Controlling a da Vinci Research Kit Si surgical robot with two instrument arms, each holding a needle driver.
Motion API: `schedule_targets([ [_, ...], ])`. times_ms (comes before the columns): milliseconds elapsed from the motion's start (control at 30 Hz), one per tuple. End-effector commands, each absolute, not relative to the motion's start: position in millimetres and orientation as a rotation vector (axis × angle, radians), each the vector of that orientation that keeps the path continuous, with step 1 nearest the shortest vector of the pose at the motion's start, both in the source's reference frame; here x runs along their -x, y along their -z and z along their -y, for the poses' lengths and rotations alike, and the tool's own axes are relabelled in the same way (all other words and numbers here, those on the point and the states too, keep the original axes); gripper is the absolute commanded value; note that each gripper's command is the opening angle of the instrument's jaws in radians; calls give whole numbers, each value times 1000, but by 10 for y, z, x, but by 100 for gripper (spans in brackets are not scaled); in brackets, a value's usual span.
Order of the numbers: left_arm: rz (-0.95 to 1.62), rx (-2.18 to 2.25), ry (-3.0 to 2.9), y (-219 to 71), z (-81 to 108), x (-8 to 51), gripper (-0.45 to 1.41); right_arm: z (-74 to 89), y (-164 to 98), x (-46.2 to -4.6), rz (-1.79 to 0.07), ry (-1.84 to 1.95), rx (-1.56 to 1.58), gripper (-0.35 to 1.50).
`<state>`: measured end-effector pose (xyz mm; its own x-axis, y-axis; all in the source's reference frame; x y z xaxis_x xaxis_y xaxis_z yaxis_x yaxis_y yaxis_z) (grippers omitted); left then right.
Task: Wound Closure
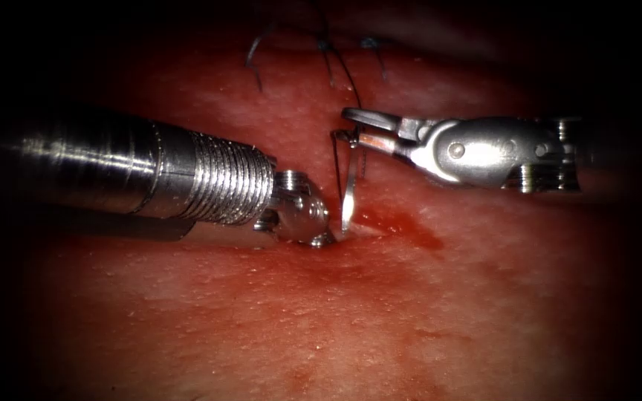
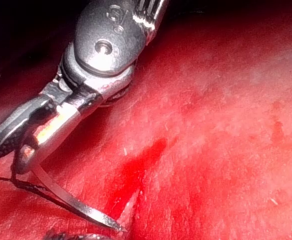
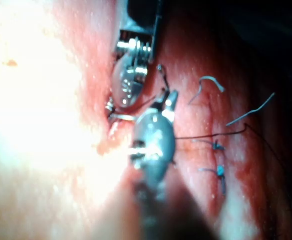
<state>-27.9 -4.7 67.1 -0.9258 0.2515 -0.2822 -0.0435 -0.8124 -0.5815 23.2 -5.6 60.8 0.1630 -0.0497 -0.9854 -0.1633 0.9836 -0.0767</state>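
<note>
My right tool [image 1: 357, 132] comes in from the right with its jaws parted at the curved needle [image 1: 349, 189] near its tail end. The needle hangs down from there, and its point touches the tissue [image 1: 276, 312] at the cut. I cannot tell whether it has entered. The left wrist view gives the same parted jaws up close, with the right tool [image 2: 28, 142] on the needle [image 2: 71, 202]. Dark thread [image 1: 347, 74] runs from the needle's tail up toward the far stitches. My left tool [image 1: 315, 234] presses on the tissue just left of the needle's point.
Red fluid [image 1: 406, 229] pools to the right of the needle's point. Two blue-knotted stitches [image 3: 216, 146] close the cut farther back, and cut thread ends [image 1: 253, 56] lie near them. The left tool's thick shaft [image 1: 135, 171] lies low over the tissue on the left.
</note>
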Motion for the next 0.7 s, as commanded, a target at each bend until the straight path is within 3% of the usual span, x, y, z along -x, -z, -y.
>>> schedule_targets([
  [33, 889, 535, -2800, -675, 47, 284, -11, 56, -613, -239, -1405, -55, 201, -35],
  [700, 891, 615, -2786, -661, 47, 271, -5, 108, -640, -249, -1289, 157, 256, -35],
])
